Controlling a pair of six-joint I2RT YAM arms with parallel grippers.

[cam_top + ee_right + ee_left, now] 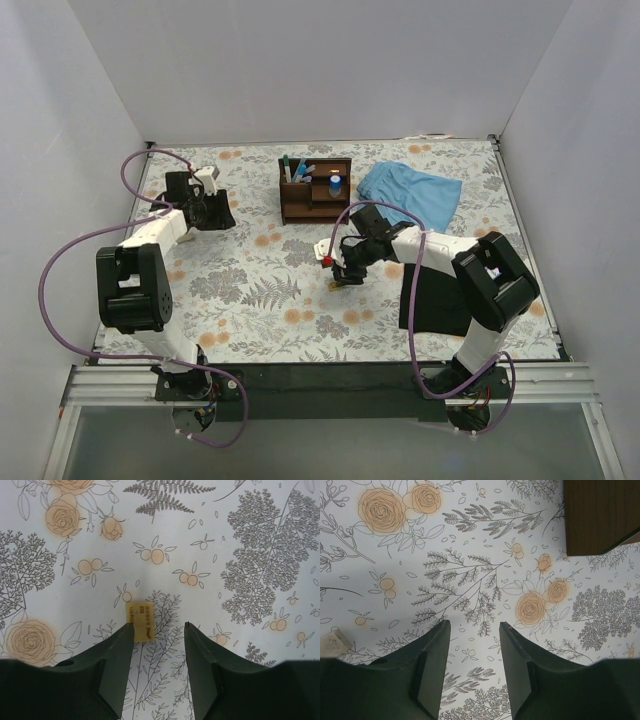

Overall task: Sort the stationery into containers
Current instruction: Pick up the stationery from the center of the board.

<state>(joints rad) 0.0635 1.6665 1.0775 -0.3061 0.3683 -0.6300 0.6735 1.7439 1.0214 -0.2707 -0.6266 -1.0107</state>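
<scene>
A small dark brown wooden desk organizer (315,192) stands on the flower-printed table (250,290) near the middle of the far edge. Several thin pens and markers in blue, black and white (296,168) stand upright in its tall slots, and a short blue-and-white cylinder (335,185) sits in a compartment on its right side. A crumpled light blue cloth (412,193) lies just beside the organizer, toward the far right corner, and a flat black cloth (432,295) lies near the right edge under the right arm.

The tiny tan block (140,614) lies flat on the table about midway between the far and near edges, a little right of centre. The right tool (157,627) hangs over it, released, jaws spread; the block sits against the inner side of one finger (120,660), though whether they touch is hard to tell.

The left tool (474,625) is released too, jaws apart over bare table toward the far left corner, holding nothing, with the organizer's corner just beyond it.
</scene>
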